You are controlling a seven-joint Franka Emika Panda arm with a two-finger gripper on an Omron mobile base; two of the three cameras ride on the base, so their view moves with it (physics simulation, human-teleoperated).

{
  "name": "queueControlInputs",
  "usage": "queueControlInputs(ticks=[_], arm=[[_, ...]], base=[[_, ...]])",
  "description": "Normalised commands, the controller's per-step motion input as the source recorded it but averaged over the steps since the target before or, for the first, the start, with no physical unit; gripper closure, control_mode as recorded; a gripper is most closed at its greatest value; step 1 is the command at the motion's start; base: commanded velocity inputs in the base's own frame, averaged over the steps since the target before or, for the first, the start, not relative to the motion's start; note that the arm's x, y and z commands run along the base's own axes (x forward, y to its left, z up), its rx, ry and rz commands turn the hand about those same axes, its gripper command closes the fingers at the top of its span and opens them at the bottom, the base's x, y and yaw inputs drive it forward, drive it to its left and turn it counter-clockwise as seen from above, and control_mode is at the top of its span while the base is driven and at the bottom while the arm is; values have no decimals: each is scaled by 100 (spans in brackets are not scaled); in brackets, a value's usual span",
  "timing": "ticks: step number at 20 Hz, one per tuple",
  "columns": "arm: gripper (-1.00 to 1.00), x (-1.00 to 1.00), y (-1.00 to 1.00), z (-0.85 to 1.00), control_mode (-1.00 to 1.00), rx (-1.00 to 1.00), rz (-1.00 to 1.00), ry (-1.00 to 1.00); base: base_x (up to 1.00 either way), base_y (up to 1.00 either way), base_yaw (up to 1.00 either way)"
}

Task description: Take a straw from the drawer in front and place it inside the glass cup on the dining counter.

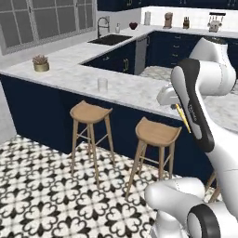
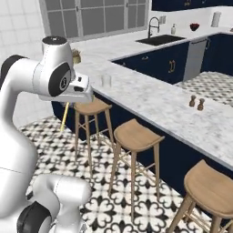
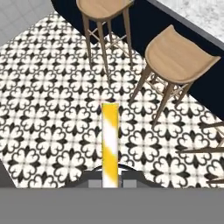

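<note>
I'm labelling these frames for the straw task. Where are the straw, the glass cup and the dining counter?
straw [image 3: 110, 144]: hand view, middle of its striped shaft.
glass cup [image 1: 102, 84]: left base view, its clear side wall.
dining counter [image 2: 150, 98]: right base view, bare marbled top.

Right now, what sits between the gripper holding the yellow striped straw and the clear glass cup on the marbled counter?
In the right base view, the gripper, shut on the yellow striped straw, hangs beside the clear glass cup; between them lies bare marbled counter edge above a wooden stool.

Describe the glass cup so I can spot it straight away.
Find the long marbled dining counter with wooden stools along its navy front. The glass cup stands on it above the left stool: small, clear and straight-sided, unlike the gold potted plant near the counter's corner.
</note>
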Motion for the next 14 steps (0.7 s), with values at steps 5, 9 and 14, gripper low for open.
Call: queueControlInputs(ticks=[5,9,14], arm=[[100,0,0,0,100,0,0,0],[100,0,0,0,100,0,0,0],[100,0,0,0,100,0,0,0]], base=[[80,100,-49],[69,100,-52],[68,98,-52]])
